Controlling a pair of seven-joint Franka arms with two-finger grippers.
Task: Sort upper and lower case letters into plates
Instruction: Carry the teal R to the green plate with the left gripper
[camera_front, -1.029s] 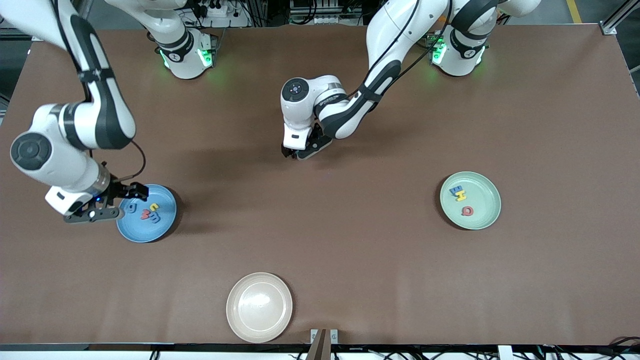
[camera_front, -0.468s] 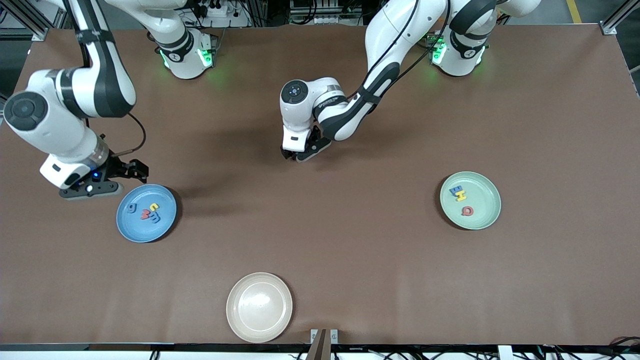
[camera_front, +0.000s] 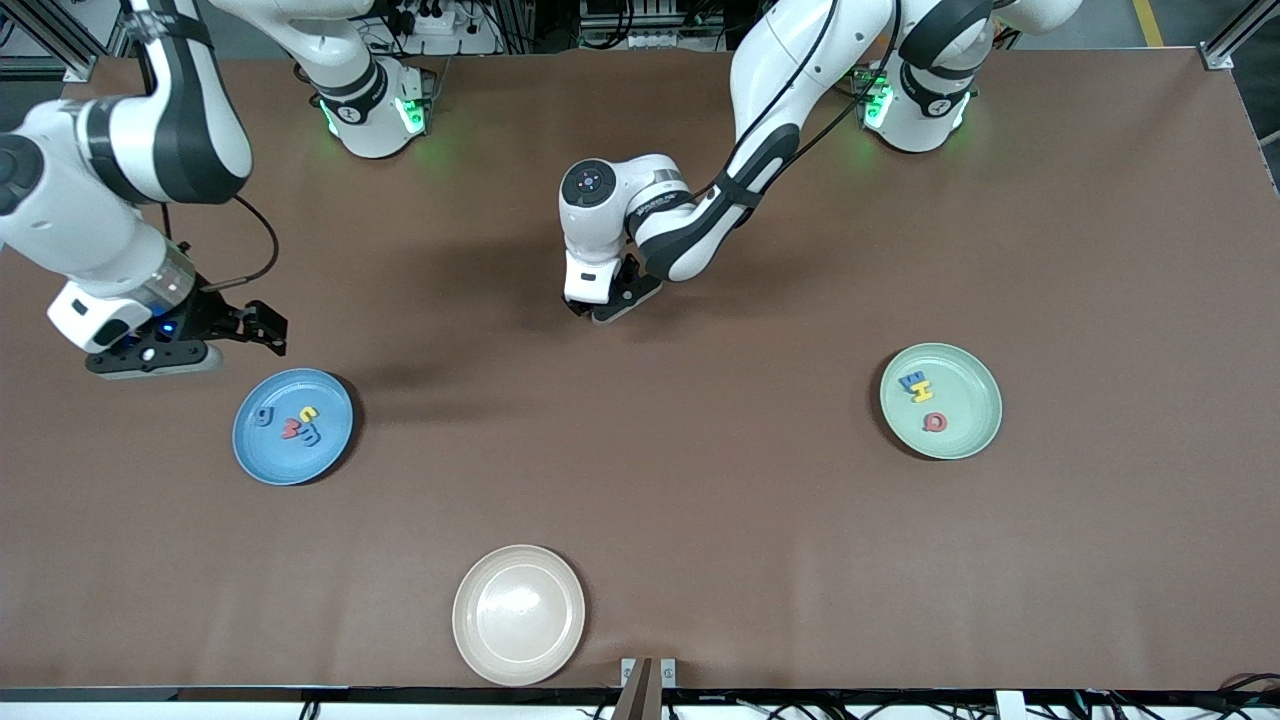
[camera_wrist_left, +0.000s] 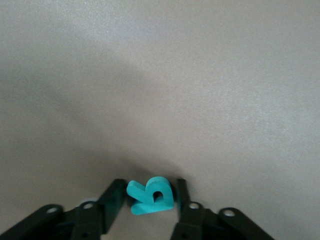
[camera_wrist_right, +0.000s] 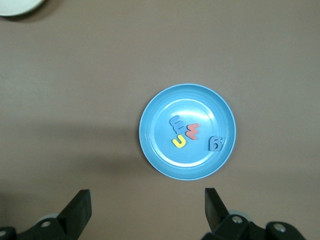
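Observation:
A teal letter (camera_wrist_left: 152, 196) lies on the brown table near its middle, and my left gripper (camera_wrist_left: 150, 192) (camera_front: 592, 312) is down on it, with a finger at each side. The front view hides this letter under the hand. My right gripper (camera_front: 268, 333) (camera_wrist_right: 147, 200) hangs open and empty over bare table, beside the blue plate (camera_front: 258, 452) (camera_wrist_right: 162, 157) at the right arm's end. That plate holds several small letters (camera_front: 298, 423) in blue, red and yellow. The pale green plate (camera_front: 968, 435) at the left arm's end holds three letters (camera_front: 922, 398).
An empty cream-beige plate (camera_front: 518, 615) (camera_wrist_right: 15, 4) sits near the table's edge closest to the front camera. Both arm bases stand along the table's edge farthest from that camera.
My left gripper's fingers are closing in on the teal letter. The right arm has drawn back off the blue plate toward its base, still open.

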